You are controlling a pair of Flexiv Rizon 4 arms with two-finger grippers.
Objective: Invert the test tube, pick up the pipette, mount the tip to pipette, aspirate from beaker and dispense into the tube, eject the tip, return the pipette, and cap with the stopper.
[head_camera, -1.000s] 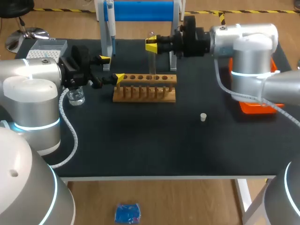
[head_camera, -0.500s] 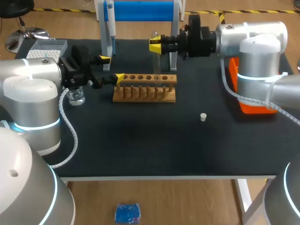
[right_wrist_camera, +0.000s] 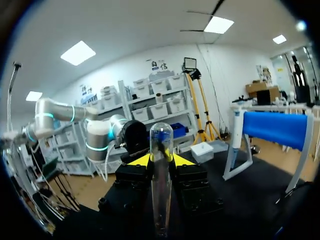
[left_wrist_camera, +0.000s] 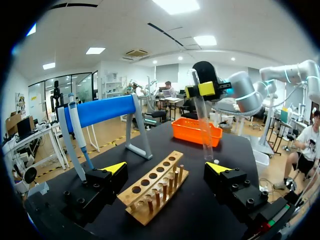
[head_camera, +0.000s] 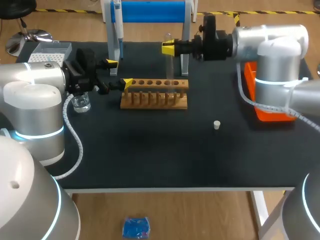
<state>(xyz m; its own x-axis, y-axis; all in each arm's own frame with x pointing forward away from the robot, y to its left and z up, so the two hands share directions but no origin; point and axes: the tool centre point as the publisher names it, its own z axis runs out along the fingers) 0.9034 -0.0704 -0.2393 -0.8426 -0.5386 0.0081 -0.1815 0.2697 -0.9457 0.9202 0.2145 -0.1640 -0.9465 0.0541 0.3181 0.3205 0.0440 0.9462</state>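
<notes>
Your right claw (head_camera: 167, 48) is clamped on the test tube (head_camera: 169, 67), upper middle; raise it clear of the wooden rack (head_camera: 155, 95) before turning it. Your left claw (head_camera: 119, 73) is spread apart.

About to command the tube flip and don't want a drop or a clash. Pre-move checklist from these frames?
1. Grip: right gripper has both fingers on the test tube: ok.
2. Tube upright, not tilted: ok.
3. Tube's lower end clear of the wooden rack: cannot tell; they overlap in the head view.
4. Left gripper open at the rack's end, out of the tube's swing: cannot tell; in the left wrist view the tube's lower end looks close to one finger.
5. Stopper on the table, apart from the rack: ok.
6. Pipette on its stand: ok.
</notes>
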